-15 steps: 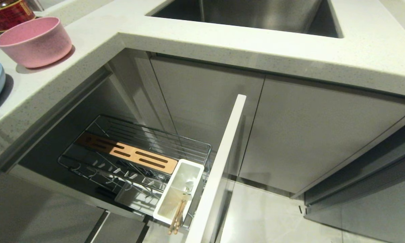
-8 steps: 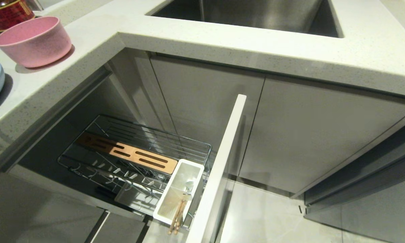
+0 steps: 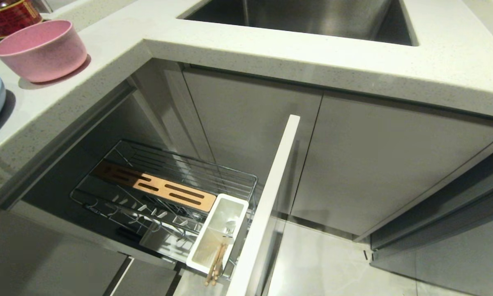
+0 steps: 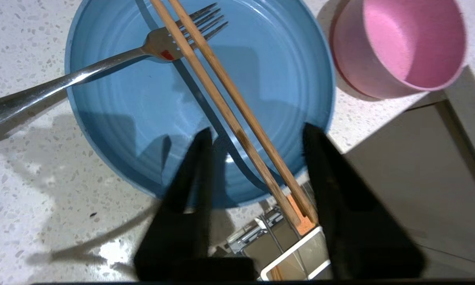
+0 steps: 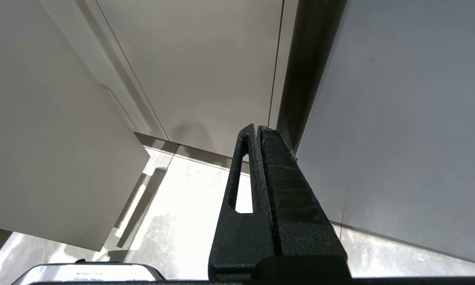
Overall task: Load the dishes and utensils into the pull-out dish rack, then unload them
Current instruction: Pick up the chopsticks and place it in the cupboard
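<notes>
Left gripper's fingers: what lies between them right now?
In the left wrist view, the open left gripper hangs over the blue plate; the chopsticks run diagonally through the gap.

Speckled white countertop (image 4: 31, 166) under light-blue plate (image 4: 142, 118) and pink bowl (image 4: 396, 47).

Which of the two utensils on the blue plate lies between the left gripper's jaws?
The pair of wooden chopsticks, running under the left gripper between its open jaws; the silver fork lies apart, its handle out on the counter.
</notes>
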### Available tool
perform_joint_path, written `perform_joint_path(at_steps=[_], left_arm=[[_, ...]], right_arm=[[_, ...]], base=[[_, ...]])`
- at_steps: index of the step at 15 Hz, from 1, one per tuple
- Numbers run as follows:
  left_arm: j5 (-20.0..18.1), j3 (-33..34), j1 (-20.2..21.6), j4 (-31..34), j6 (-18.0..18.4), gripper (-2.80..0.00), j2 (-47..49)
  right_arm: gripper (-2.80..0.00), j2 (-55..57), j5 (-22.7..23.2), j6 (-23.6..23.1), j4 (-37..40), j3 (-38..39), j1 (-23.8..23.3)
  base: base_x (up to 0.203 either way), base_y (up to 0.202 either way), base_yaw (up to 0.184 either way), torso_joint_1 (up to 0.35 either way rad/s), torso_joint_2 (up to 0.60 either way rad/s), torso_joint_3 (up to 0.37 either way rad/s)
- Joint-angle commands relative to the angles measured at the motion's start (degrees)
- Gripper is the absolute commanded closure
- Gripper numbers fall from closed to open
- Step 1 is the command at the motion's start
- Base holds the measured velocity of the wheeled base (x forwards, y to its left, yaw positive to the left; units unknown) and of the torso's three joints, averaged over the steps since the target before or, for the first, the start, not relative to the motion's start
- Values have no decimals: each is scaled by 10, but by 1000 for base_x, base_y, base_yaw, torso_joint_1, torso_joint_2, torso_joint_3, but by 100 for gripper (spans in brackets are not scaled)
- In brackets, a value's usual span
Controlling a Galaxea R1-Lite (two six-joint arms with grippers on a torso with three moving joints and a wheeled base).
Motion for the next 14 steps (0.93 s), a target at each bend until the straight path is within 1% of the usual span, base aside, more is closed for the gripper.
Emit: perform_joint_path(at_steps=[1, 4, 9, 14], left_arm=[[7, -1, 2, 4, -2, -280, 20], [17, 0, 2, 4, -2, -280, 41], [16, -1, -9, 20, -2, -280, 83], [15, 5, -10, 22, -2, -280, 99]], right_arm=[[0, 0, 0, 0, -1, 15, 0], [0, 0, 0, 0, -1, 15, 0], [0, 0, 0, 0, -1, 15, 0], [0, 0, 0, 0, -1, 15, 0]], base=[[0, 0, 0, 0, 0, 0], [0, 0, 0, 0, 0, 0], [0, 0, 0, 0, 0, 0], [0, 0, 0, 0, 0, 0]])
